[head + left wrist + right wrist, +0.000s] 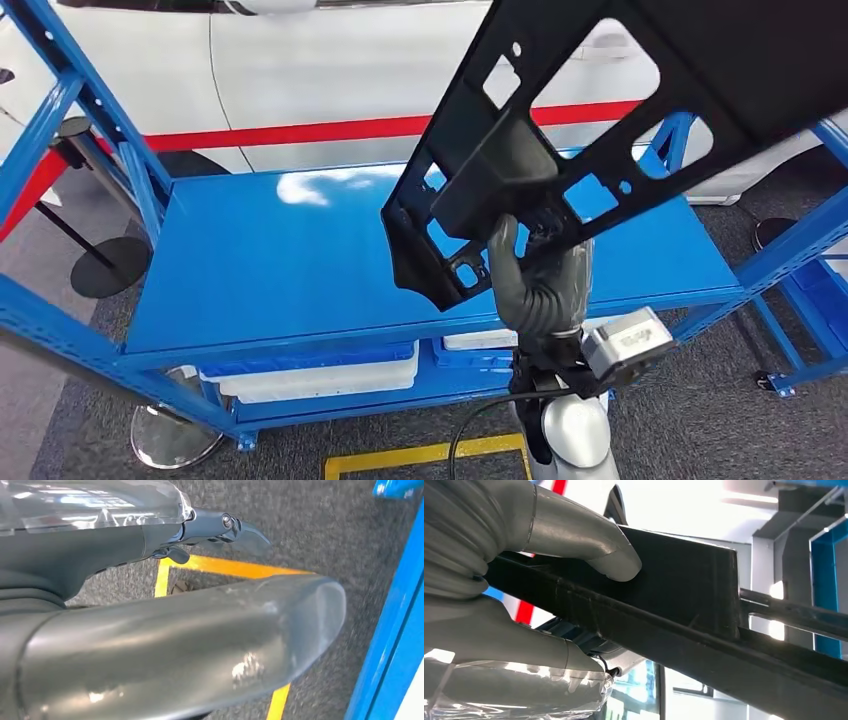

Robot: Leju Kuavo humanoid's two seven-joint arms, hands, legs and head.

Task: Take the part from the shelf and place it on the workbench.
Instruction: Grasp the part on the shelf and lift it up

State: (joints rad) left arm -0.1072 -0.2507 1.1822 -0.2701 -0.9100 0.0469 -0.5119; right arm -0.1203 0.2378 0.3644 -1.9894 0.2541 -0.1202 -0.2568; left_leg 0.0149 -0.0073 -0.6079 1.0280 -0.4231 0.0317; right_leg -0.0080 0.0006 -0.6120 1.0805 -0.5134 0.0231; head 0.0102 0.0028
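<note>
Your right hand (535, 285) grips the black part (600, 130), a flat perforated panel with cut-outs and a raised boxy block near its lower end. The part is lifted clear above the blue shelf (280, 250), tilted, its lower corner nearest the shelf's front edge and its wide end rising up and away past the shelf's right post. In your right wrist view the thumb (589, 542) presses flat on the block of the part (684, 595), and the fingers (514, 645) wrap under its rim on the other side, so the hand (479, 580) is pinching the part between thumb and fingers. Your left hand (150, 645) hangs low over grey carpet, beside a blue post of the shelf (390, 630); its thumb lies straight and one dark finger (230, 527) is stretched out, nothing is held, fingers apart as far as you can see. Yellow floor tape (225, 567) runs under the left hand, and it also shows just in front of the shelf (420, 458). White trays (320, 375) sit on the shelf's lower level. Behind the shelf there is a white car body behind a red barrier belt. Round stand bases (105, 265) sit on the floor to the shelf's left.
</note>
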